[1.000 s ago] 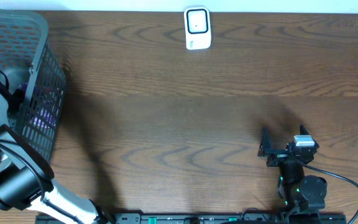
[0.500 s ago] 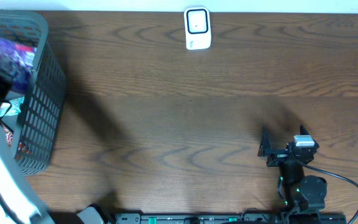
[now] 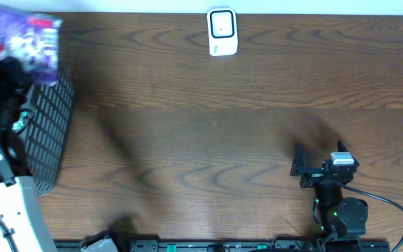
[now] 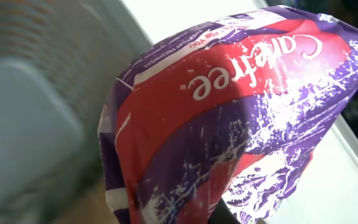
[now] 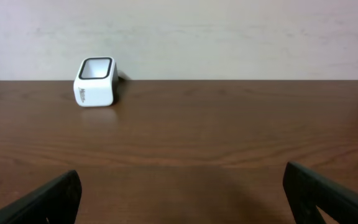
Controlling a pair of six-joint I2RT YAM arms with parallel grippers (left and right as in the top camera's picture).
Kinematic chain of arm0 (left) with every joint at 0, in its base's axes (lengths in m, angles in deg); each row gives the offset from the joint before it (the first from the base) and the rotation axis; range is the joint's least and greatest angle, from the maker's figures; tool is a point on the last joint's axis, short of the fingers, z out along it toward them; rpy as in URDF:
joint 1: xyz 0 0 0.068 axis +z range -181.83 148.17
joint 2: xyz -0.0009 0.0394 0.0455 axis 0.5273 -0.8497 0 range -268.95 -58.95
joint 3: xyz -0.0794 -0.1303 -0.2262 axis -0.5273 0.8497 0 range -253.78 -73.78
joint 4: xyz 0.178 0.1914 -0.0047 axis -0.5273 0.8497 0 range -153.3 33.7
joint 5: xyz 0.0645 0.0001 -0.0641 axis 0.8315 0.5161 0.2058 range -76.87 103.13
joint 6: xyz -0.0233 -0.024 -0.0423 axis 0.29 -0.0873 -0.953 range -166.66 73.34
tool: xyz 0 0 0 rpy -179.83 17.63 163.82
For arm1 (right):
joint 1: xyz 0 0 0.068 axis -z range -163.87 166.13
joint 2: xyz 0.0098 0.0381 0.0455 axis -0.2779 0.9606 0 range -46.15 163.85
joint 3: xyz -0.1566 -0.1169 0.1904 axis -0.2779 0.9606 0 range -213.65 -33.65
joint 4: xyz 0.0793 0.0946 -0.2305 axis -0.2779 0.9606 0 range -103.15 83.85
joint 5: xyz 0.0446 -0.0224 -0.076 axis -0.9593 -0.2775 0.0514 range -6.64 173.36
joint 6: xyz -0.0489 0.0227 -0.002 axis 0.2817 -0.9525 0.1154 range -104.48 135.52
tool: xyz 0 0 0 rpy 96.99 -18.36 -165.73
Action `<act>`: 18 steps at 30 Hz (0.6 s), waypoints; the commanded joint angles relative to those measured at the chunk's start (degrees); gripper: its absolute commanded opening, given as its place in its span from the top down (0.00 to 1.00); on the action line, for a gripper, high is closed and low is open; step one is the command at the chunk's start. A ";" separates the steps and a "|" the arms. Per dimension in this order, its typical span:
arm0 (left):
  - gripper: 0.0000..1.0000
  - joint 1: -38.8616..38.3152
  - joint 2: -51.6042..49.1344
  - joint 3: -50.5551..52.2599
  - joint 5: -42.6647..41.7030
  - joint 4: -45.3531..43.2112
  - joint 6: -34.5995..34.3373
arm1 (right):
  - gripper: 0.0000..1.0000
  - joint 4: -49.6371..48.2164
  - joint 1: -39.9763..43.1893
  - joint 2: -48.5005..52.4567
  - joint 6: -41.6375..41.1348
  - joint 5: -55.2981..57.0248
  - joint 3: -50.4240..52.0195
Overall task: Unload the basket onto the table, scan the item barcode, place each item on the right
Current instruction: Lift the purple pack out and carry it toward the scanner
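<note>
Overhead: a purple-and-red packet (image 3: 23,35) is held up far to the left of the white scanner (image 3: 222,31), pinched by the left gripper (image 3: 7,70), which touches its near edge. The right gripper (image 3: 297,166) is spread wide, well apart from the scanner.

Left wrist: the view is filled by the packet (image 4: 229,124).

Right wrist: the scanner (image 5: 95,82) is seen ahead, left of centre, beyond the parted fingers (image 5: 48,202).

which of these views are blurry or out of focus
Overhead: the packet is motion-smeared above the basket, while the scanner and table are sharp. Left wrist: the packet fills the frame with readable print, and the background is a soft blur. Right wrist: sharp throughout, scanner crisp.
</note>
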 commanded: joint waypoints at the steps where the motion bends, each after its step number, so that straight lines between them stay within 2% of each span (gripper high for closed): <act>1: 0.93 -7.26 0.02 -0.35 -1.09 -1.14 3.17 | 0.01 0.09 -0.37 -0.24 -0.59 -0.07 0.20; 10: 0.93 -28.20 -6.75 -0.35 -0.79 2.56 10.99 | 0.01 0.09 -0.37 -0.24 -0.59 -0.07 0.20; 18: 0.93 -42.03 -21.97 -0.35 -0.72 8.24 13.27 | 0.01 0.09 -0.37 -0.24 -0.59 -0.07 0.20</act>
